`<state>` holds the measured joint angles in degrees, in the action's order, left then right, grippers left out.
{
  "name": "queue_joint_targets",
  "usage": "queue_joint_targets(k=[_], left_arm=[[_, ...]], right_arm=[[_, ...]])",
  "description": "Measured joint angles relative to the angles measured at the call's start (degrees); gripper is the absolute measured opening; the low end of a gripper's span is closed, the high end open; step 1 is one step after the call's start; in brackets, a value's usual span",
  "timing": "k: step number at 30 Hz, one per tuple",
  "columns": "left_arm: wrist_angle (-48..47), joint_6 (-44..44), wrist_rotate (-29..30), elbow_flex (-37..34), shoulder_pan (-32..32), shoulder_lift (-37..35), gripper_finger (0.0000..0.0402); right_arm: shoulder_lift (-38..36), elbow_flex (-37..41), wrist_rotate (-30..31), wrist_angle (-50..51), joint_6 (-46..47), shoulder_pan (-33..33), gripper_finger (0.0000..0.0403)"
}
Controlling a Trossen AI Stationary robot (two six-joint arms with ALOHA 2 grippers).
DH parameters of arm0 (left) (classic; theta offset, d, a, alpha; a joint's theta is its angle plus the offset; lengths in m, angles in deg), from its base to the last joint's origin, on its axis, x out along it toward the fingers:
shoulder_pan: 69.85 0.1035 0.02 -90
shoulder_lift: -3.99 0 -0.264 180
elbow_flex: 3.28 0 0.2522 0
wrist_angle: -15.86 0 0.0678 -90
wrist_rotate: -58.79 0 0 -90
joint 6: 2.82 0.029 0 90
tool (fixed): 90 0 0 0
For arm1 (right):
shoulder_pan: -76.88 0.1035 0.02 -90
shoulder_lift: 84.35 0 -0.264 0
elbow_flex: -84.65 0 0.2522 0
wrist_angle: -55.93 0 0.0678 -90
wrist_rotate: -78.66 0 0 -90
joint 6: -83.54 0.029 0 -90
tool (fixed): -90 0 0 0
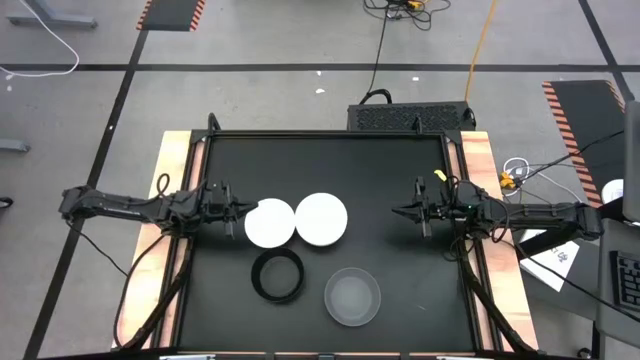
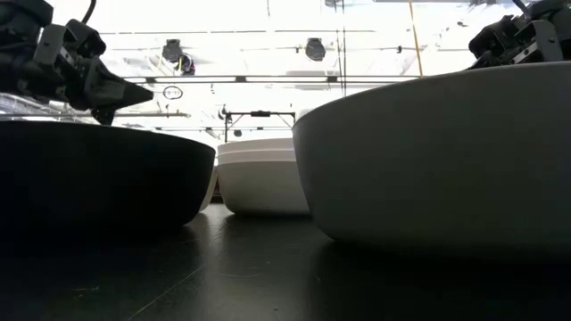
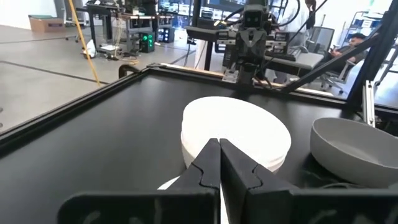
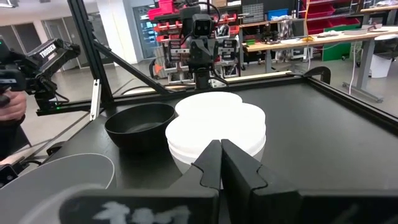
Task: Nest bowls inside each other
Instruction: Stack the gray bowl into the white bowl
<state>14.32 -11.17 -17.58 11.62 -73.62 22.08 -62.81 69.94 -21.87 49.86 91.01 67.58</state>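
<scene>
Two white bowls (image 1: 296, 221) touch; black bowl (image 1: 277, 276) sits empty.

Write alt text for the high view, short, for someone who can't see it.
Overhead shot of a black table with four bowl shapes near its middle: two white bowls touching side by side, a black bowl and a grey bowl below them. The left gripper, jaws shut, sits beside the white pair; the right gripper, also shut, is apart from all bowls.

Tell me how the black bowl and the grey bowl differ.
The black bowl is opaque and dark; the grey bowl is opaque too, and paler. The black bowl lies nearer the left arm, the grey bowl nearer the right. Both are round, stand upright, and sit apart from the white bowls.
</scene>
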Motion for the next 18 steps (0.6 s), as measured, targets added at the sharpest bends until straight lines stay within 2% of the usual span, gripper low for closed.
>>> queue_joint_targets(k=[13,18], left_arm=[[0.1,0.5,0.0,-0.6,0.0,-0.6,0.0008],[0.1,1.4,0.0,-0.6,0.0,-0.6,0.0017]], right_arm=[[0.0,0.0,-1.8,-0.8,-0.4,0.0,0.0002],[0.0,-0.3,-4.8,-5.6,-0.4,0.0,0.0029]])
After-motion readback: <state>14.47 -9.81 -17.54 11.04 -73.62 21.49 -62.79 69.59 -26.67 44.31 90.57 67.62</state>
